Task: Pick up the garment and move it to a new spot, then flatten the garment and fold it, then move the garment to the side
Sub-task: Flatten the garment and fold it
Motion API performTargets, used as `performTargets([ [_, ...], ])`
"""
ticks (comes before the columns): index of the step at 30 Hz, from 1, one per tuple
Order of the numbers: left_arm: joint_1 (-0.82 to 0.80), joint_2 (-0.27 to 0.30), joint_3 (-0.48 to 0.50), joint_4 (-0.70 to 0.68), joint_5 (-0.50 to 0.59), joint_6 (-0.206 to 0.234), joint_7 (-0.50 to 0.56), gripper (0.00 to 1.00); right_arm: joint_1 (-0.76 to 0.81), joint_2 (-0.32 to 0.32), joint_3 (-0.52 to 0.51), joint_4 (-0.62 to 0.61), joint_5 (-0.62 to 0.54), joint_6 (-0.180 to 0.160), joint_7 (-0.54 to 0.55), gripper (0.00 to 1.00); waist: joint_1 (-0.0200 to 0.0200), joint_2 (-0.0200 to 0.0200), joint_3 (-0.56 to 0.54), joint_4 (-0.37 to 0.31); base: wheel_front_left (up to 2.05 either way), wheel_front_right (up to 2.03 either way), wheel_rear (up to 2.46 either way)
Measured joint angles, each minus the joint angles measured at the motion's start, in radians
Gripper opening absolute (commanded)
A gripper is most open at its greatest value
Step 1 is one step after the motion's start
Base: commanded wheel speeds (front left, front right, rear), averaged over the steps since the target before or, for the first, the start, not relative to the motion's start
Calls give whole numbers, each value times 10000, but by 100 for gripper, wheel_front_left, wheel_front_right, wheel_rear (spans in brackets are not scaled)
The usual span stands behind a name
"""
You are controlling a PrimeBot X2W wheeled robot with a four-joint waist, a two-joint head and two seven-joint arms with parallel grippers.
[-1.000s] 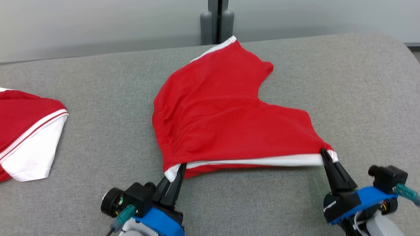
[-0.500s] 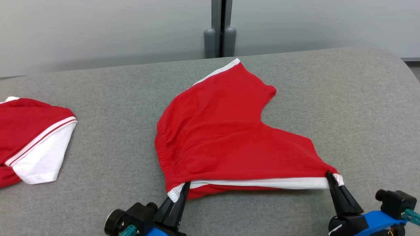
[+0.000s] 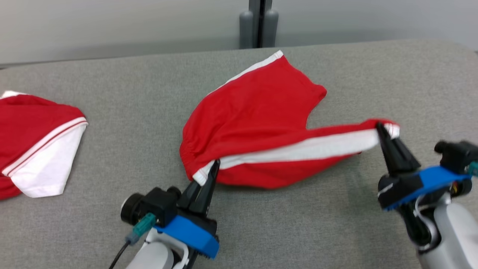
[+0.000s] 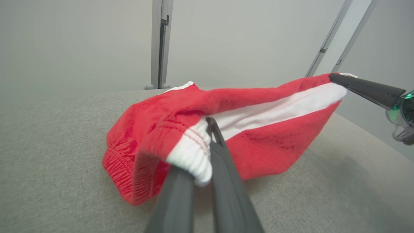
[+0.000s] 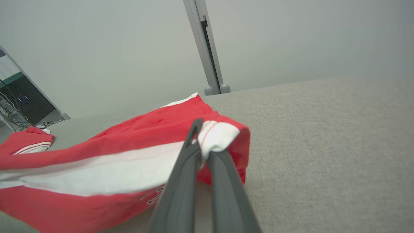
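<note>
Another red-and-white garment [image 3: 33,130] well left of the shorts [image 3: 257,112]; grey post [image 3: 258,22] behind.

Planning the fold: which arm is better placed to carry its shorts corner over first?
Probably right: the right gripper holds its corner of the red shorts raised off the grey surface, while the left gripper pinches its corner lower.

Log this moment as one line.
stage: fold | left end effector: shut on red shorts at white band | right end effector: shut on band's other end, held off grey surface
</note>
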Motion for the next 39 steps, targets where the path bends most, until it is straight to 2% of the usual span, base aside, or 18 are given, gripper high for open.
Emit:
performTargets([
  [10, -1868, -581, 316, 811, 77, -92, -207, 0, -3326, -602, 320, 1540, -61, 2, 293, 0, 1, 0, 1435, 395, 0, 0, 0],
  [16, -2802, -849, 357, 1363, 192, -213, -291, 0, -5256, -759, 779, 2932, 6, 0, 495, 0, 2, 0, 2124, 855, 0, 0, 0],
  [25, -3503, -1220, 364, 1634, 313, -355, -322, 0, -7424, -732, 1296, 5214, 230, 2, 510, 0, 2, 0, 2799, 1514, 0, 0, 0],
  [31, -3542, -1371, 477, 1505, 407, -380, -322, 0, -8338, -460, 1766, 6445, 268, 2, 196, 0, 2, 0, 3027, 1741, 0, 0, 0],
  [32, -3542, -1384, 502, 1501, 407, -382, -322, 0, -8435, -422, 1820, 6623, 322, 0, 117, 19, 1, 0, 3050, 1765, 0, 0, 0],
  [33, -3542, -1407, 531, 1503, 407, -382, -322, 0, -8549, -372, 1900, 6792, 376, 0, 77, 45, 2, 0, 3071, 1784, 0, 0, 0],
  [34, -3541, -1419, 546, 1511, 408, -382, -322, 32, -8637, -318, 1988, 6953, 410, 2, 19, 100, 1, 0, 3091, 1798, 0, 0, 0],
  [35, -3541, -1430, 560, 1517, 412, -384, -322, 86, -8719, -272, 2048, 7120, 437, 0, -38, 100, 1, 0, 3104, 1813, 0, 0, 0],
  [36, -3541, -1438, 581, 1524, 433, -384, -322, 100, -8768, -245, 2111, 7239, 487, 2, -125, 100, 1, 0, 3107, 1828, 0, 0, 0],
  [39, -3538, -1461, 637, 1540, 485, -382, -322, 100, -8790, -274, 2464, 7549, 550, 0, -374, 100, 1, 0, 3022, 1866, 0, 0, 0],
])
